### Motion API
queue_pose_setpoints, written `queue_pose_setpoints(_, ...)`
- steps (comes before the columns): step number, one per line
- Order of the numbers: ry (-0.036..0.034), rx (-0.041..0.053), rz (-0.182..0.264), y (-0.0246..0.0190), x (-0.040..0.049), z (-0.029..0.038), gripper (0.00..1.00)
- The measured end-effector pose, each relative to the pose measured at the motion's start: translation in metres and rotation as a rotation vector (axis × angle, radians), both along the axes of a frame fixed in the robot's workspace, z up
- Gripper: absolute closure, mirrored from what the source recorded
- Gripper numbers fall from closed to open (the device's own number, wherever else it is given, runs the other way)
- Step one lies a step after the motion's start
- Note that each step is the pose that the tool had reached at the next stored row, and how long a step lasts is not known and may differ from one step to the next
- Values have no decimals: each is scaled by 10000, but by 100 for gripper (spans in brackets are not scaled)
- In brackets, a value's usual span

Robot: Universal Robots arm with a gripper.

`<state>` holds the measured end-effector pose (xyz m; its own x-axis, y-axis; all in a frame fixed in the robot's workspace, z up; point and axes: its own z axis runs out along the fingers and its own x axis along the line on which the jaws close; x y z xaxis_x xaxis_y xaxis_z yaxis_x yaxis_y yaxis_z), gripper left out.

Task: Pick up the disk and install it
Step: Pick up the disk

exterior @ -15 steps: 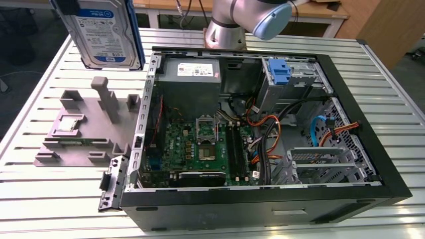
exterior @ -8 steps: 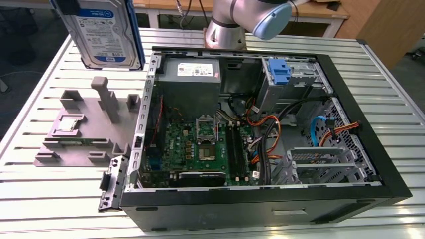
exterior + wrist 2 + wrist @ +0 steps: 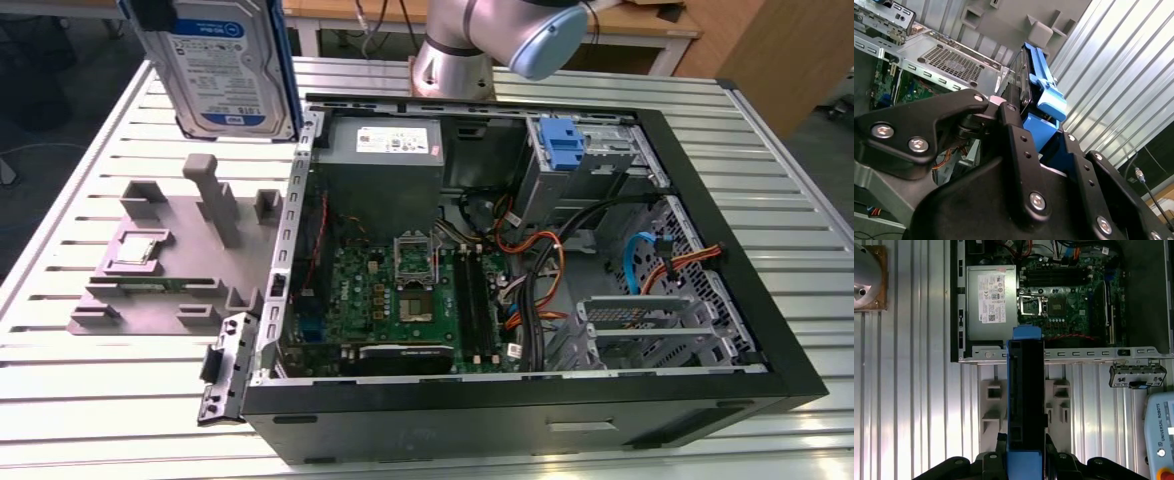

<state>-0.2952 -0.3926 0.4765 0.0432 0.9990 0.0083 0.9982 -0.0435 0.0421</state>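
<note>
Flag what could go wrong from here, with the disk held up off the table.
1. The gripper clamps the disk at one end, with most of it sticking out. It may tilt or slip while carried.
2. The case wall stands between the disk and the interior, so a low pass could strike it.
3. Loose orange cables lie beside the metal cage and could snag the disk's blue frame.

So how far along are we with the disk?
Done: the pickup. The disk is raised clear of the grey holder and clamped edge-on in the hand, as both wrist views show. In hand: the disk hangs above that holder, outside the open computer case. Left: the install, since the disk is not yet in the case.
</note>
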Motion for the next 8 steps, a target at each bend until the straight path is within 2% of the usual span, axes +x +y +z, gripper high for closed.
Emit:
queue_pose_setpoints(2, 19, 1, -1, 0, 37, 0, 63)
queue_pose_setpoints(6, 117, 0, 0, -1, 149, 0, 63)
queue_pose_setpoints(8, 192, 0, 0, -1, 223, 0, 63)
